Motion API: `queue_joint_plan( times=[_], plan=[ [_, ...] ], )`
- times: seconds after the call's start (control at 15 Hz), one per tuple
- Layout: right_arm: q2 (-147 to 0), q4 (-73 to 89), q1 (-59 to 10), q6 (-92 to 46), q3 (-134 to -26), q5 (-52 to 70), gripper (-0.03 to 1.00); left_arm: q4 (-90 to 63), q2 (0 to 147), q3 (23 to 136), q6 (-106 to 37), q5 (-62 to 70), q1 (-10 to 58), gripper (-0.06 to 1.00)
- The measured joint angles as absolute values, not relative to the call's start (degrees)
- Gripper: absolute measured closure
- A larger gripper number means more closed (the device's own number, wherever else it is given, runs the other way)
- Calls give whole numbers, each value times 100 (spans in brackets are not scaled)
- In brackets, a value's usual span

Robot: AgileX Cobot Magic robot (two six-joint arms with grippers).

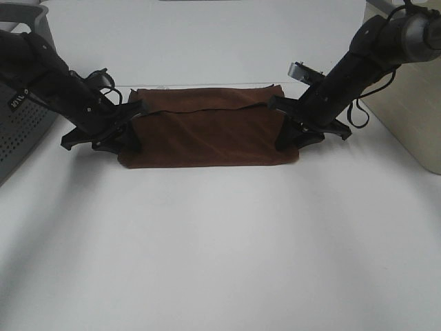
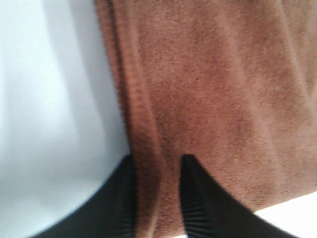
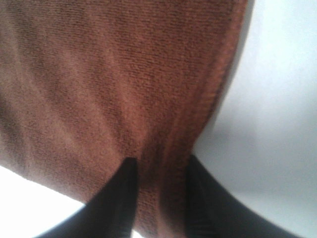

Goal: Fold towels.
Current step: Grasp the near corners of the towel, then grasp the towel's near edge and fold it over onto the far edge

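The left gripper (image 1: 131, 128) pinches the towel (image 1: 207, 134) at 9 o'clock, the right gripper (image 1: 282, 125) at 3 o'clock; next they should lift together and fold it.

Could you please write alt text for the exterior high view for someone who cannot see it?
A reddish-brown towel lies on a white table, pinched at its short ends by the left gripper on the left and the right gripper on the right. A grey basket sits at the left edge.
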State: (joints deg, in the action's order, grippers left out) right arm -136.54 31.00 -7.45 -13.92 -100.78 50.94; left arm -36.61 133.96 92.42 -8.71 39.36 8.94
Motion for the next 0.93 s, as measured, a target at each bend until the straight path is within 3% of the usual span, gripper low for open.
queue_joint_plan(
  times=[0.13, 0.47, 0.67, 0.73, 0.93],
  plan=[
    [-13659, 3065, -745, -1203, -10078, 5082, 95, -3558, 13413, 9242, -877, 3959, 894, 91],
    [-13459, 2888, -745, -688, -9924, 5231, 97, -2756, 13023, 9242, -848, 4314, 894, 94],
    [-12977, 2882, -745, -636, -9248, 5197, 97, -2584, 12806, 9150, -796, 4647, 894, 94],
    [-12639, 2882, -791, -642, -8560, 4990, 97, -2567, 12582, 8680, -791, 4727, 894, 94],
    [-12336, 2893, -865, -647, -7987, 4813, 97, -2550, 12364, 8073, -791, 4733, 894, 94]
  ],
)
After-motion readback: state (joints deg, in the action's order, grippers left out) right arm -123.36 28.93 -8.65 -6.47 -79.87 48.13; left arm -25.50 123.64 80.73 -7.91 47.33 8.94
